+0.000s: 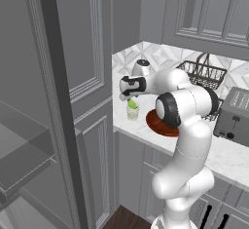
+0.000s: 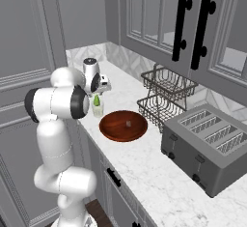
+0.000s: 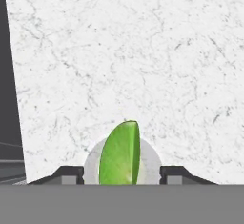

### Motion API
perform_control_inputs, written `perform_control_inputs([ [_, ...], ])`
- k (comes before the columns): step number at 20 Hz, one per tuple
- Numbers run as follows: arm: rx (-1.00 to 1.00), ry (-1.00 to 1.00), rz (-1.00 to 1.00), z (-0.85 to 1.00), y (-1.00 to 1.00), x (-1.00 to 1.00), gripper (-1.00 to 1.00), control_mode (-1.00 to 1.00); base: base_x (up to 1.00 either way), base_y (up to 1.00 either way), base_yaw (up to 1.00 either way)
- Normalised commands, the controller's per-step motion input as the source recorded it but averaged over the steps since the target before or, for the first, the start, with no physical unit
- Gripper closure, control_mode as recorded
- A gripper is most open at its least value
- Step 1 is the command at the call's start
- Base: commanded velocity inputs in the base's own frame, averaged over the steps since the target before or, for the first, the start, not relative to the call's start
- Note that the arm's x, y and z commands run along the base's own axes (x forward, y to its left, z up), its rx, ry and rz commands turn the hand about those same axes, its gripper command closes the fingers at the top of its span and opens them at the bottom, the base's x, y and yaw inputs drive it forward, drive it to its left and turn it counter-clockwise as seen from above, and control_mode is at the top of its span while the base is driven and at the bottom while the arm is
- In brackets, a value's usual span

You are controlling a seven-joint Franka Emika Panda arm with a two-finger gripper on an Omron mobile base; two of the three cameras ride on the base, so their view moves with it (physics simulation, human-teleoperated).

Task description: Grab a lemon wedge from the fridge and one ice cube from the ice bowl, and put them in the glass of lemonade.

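A: Report the state of the hand [image 3: 122, 173].

B: Released. Its two dark fingertips [image 3: 71, 173] stand apart on either side of the yellow-green lemon wedge [image 3: 120, 154], not touching it.

A: Location of the wedge?

B: It sits upright in the small clear glass of lemonade [image 1: 133, 111] on the white marble counter [image 3: 143, 51], directly beneath the hand. The round reddish-brown wooden ice bowl [image 2: 123, 125] lies just beside the glass, with a tiny ice cube [image 2: 128, 123] inside.

toaster [image 2: 212, 146], wire basket [image 2: 166, 95], marble counter [image 2: 159, 173]
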Motion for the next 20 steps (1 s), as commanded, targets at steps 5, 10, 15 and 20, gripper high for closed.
perform_control_inputs([
  [5, 0.0, -0.01, 0.0, 0.0, -0.04, -0.02, -1.0, -1.0, 0.0, 0.0, 0.0],
  [10, 0.02, -0.06, 0.0, 0.08, -0.04, -0.07, -1.0, -1.0, 0.0, 0.0, 0.0],
  [15, 0.06, -0.04, 0.0, 0.11, -0.19, -0.06, -1.0, -1.0, 0.0, 0.0, 0.0],
  [20, 0.07, -0.06, 0.0, 0.08, -0.1, -0.3, -1.0, -1.0, 0.0, 0.0, 0.0],
])
